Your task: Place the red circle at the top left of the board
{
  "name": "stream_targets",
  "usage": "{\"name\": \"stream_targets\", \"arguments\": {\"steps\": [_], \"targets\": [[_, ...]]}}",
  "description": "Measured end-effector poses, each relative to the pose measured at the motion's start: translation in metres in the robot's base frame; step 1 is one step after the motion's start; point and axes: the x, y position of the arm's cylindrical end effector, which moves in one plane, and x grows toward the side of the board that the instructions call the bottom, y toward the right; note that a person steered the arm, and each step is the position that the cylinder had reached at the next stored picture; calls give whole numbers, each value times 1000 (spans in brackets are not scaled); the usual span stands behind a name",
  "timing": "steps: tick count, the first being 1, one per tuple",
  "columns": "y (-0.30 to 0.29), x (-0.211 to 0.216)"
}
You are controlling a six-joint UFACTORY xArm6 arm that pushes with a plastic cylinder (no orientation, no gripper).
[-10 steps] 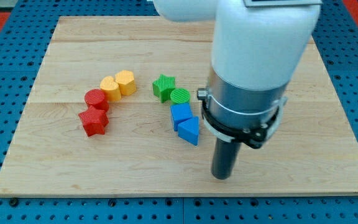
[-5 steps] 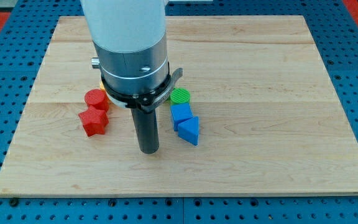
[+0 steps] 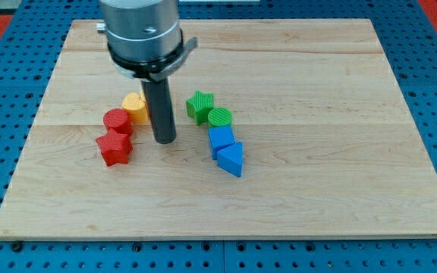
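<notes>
— Position of the red circle [image 3: 117, 120]?
— Left of the table [image 3: 317, 189] centre, touching a red star [image 3: 114, 148] below it and a yellow block [image 3: 134, 106] above-right.

— Claw state?
— No claw shows; my tip [image 3: 165, 140] rests just right of the red circle, apart from it.

— Other items?
— Green star [image 3: 199, 105], green circle [image 3: 219, 117], blue cube [image 3: 221, 139] and blue triangle [image 3: 231, 159] chained toward the view's right.

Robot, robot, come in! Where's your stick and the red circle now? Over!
My tip down on the board, just to the view's right of the red circle. Red circle mid-left, not yet top left. Red star and yellow block touching it.
</notes>
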Motion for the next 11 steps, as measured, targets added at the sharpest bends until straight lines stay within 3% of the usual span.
{"name": "stream_targets", "arguments": {"steps": [1,2,3,4,5,8,10,11], "targets": [[-37,-23],[-39,-5],[-81,6],[-104,-7],[-119,-66],[-112,-163],[-137,-143],[-134,-177]]}}
